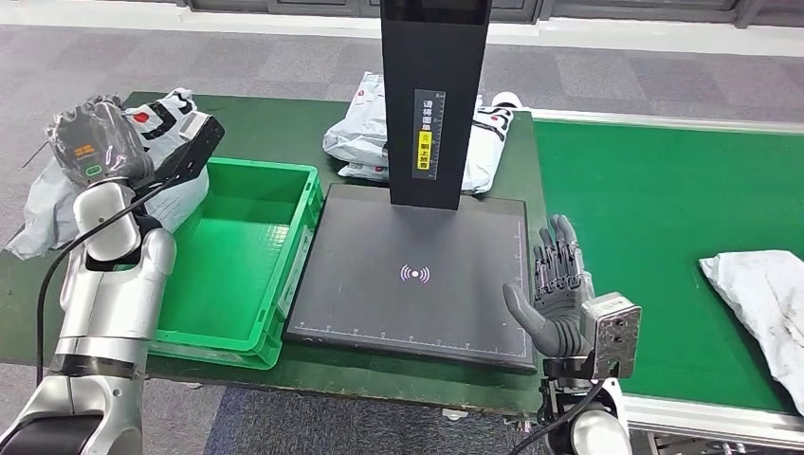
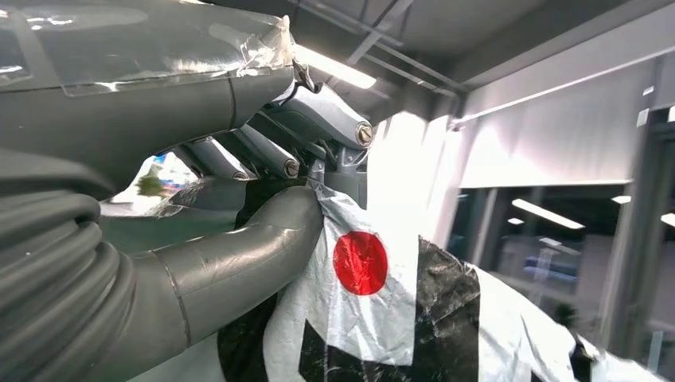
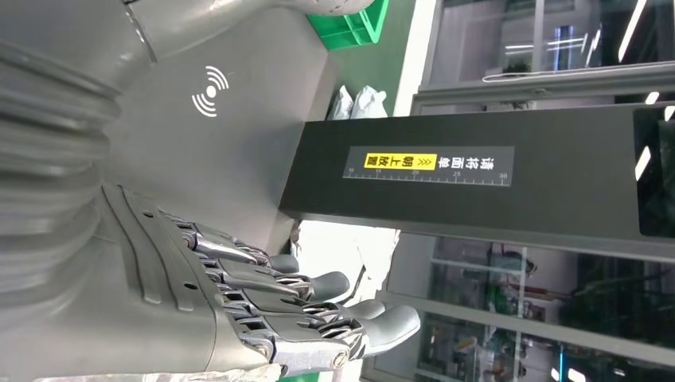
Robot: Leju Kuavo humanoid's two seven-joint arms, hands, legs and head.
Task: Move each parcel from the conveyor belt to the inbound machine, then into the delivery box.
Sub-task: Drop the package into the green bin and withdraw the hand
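From the head view, the left hand point(image 1: 95, 142) is raised left of the green delivery box point(image 1: 248, 261), gripping a grey parcel point(image 1: 57, 204). The right hand point(image 1: 557, 284) hovers empty, fingers spread, at the inbound machine's point(image 1: 412, 275) right edge. Another parcel point(image 1: 763, 289) lies on the conveyor belt point(image 1: 645, 199).

Left wrist view: fingers point(image 2: 271, 151) clamp the parcel's printed wrap point(image 2: 374, 310).

Right wrist view: the fingers point(image 3: 318, 306) reach straight, holding nothing, beside the machine's black column point(image 3: 477, 171).
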